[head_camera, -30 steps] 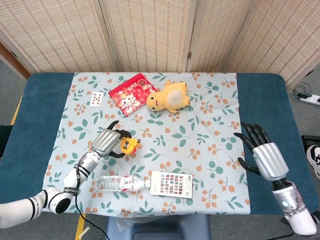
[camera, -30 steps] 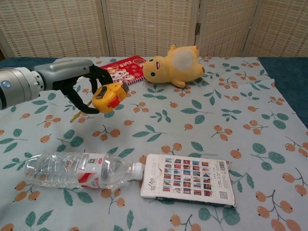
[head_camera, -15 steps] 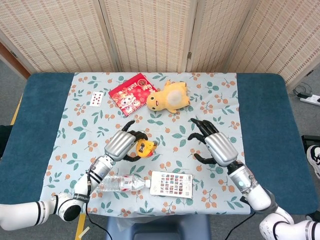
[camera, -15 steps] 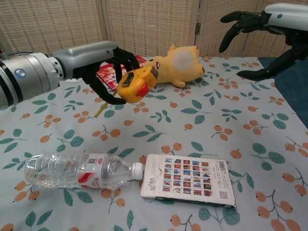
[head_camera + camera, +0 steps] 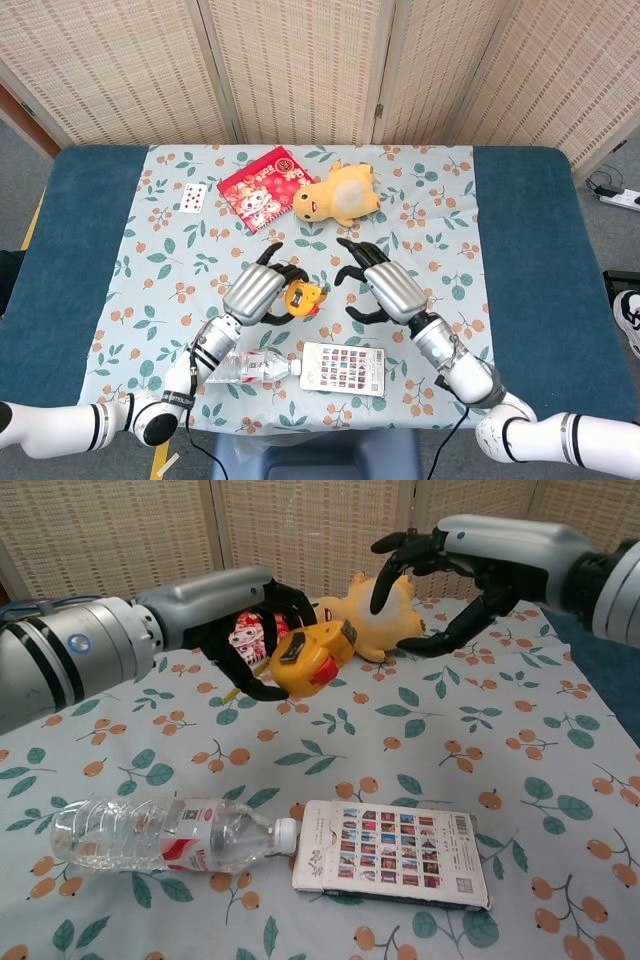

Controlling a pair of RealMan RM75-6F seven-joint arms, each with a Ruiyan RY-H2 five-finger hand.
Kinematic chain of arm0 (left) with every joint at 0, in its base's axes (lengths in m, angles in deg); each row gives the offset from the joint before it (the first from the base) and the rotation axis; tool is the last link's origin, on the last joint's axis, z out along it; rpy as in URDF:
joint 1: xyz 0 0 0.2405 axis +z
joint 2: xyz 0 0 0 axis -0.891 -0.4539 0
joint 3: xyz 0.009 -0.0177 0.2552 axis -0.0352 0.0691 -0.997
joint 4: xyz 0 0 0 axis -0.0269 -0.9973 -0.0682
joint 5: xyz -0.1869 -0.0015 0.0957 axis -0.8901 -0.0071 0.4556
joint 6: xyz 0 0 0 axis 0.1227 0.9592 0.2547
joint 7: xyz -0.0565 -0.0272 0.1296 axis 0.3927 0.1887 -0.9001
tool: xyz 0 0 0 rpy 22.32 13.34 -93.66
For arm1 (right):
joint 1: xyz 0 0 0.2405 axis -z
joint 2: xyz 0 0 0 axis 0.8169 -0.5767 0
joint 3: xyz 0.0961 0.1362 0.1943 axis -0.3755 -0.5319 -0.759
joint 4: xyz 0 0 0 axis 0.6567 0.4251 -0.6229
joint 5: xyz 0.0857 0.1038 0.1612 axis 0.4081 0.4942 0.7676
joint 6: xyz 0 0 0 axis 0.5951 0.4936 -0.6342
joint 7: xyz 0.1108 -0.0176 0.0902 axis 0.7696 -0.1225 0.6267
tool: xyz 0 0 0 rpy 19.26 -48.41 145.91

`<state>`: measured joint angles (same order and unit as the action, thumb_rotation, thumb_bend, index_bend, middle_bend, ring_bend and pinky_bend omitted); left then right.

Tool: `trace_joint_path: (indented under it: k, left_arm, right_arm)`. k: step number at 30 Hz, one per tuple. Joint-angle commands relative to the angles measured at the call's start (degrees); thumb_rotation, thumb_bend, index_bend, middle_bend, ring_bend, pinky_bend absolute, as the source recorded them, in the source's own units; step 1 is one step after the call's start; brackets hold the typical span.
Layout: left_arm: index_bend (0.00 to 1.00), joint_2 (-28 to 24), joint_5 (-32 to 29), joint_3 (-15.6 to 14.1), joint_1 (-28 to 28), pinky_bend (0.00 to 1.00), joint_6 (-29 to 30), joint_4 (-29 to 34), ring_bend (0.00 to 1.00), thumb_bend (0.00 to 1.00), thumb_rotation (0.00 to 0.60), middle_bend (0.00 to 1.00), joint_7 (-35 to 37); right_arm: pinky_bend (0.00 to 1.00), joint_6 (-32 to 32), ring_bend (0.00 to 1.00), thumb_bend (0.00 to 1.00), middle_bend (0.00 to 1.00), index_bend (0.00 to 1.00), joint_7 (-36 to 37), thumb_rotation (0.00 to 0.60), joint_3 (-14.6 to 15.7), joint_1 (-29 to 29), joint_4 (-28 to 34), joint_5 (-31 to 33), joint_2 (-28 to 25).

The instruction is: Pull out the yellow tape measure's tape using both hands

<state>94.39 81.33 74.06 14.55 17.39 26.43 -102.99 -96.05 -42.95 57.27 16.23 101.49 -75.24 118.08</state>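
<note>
Two robot hands are in view: the left hand (image 5: 258, 292) and the right hand (image 5: 385, 290). There is one yellow tape measure (image 5: 301, 298), one yellow plush toy (image 5: 337, 195), one clear plastic bottle (image 5: 243, 367) lying on its side, one red packet (image 5: 262, 187) with cartoon print, one playing card (image 5: 193, 196), and one flat box (image 5: 343, 369) printed with a grid of small pictures. One floral cloth (image 5: 430, 240) covers the middle of one blue desk (image 5: 530, 250). Behind the desk stands one folding woven screen (image 5: 300, 70).
</note>
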Motion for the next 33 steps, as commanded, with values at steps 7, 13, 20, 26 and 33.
trace_joint_path:
  k: [7,13,20,26,33]
  left_arm:
    - [0.56,0.4,0.8,-0.2,0.3,0.05,1.1,0.5,0.46,0.30,0.600,0.49,0.0]
    - [0.56,0.6,0.9,-0.2,0.2,0.05,1.3,1.0,0.46,0.30,0.600,0.49,-0.5]
    - [0.56,1.1,0.8,-0.1,0.0,0.05,1.7,0.7,0.46,0.30,0.600,0.49,-1.2]
    - [0.56,1.3,0.5,-0.1,0.0,0.05,1.5,0.6,0.46,0.30,0.600,0.49,-1.3]
    - [0.56,1.5,-0.2,0.1,-0.2,0.05,1.1,0.0,0.46,0.30,0.600,0.49,-1.3]
  right_arm:
    - [0.00,0.1,0.00,0.35,0.00,0.42,-0.8,0.600,0.1,-1.5,-0.3,2.4,1.0]
    - [0.00,0.0,0.00,0.36,0.00,0.42,-1.4,0.600,0.2,-2.4,-0.4,3.7,1.4]
    - [0.00,-0.1,0.00,0.36,0.00,0.43,-2.1,0.600,0.7,-3.3,-0.5,4.5,1.9]
    - [0.00,-0.2,0.00,0.35,0.00,0.44,-2.3,0.600,1.0,-3.8,-0.6,5.3,2.1]
    - [0.00,0.0,0.00,0.35,0.02,0.49,-1.5,0.600,1.5,-4.0,-1.0,5.6,1.9]
